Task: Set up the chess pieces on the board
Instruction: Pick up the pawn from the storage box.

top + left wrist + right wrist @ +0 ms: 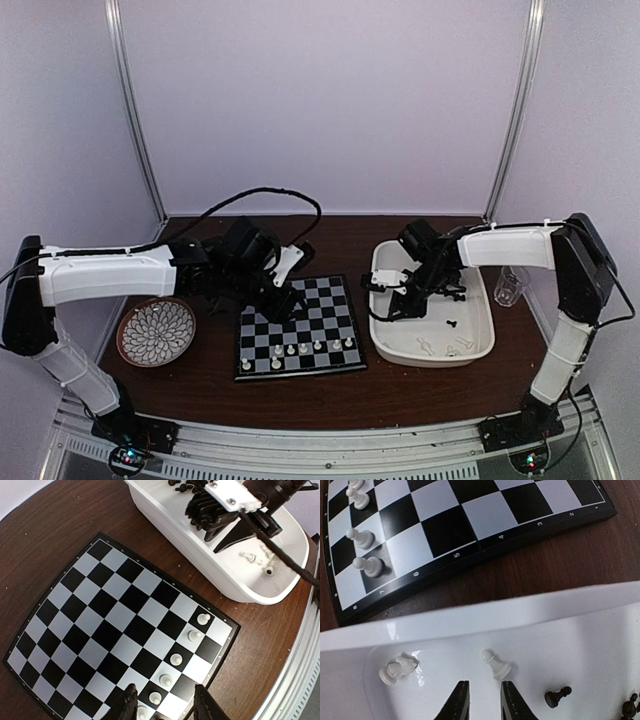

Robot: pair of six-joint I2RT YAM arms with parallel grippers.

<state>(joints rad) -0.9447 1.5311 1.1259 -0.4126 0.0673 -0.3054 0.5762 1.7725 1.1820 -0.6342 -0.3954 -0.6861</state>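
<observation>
The board [322,312] lies mid-table, with a row of several white chess pieces [318,346] along its near edge. My left gripper [288,303] hovers above the middle of the board. In the left wrist view its fingers [125,705] stand open with nothing held, and the white pawns [175,659] show far below. My right gripper [485,705] is down inside the white tray [470,625], jaws slightly open and empty. A white pawn [496,664] lies on its side just ahead of the right fingertip. Another white piece [397,667] and a black pawn [556,696] lie nearby.
The white tray [470,310] sits right of the board and holds more loose pieces [452,323]. A round patterned plate [157,332] lies left of the board. A clear cup [508,285] stands beyond the tray's right rim. White walls enclose the table.
</observation>
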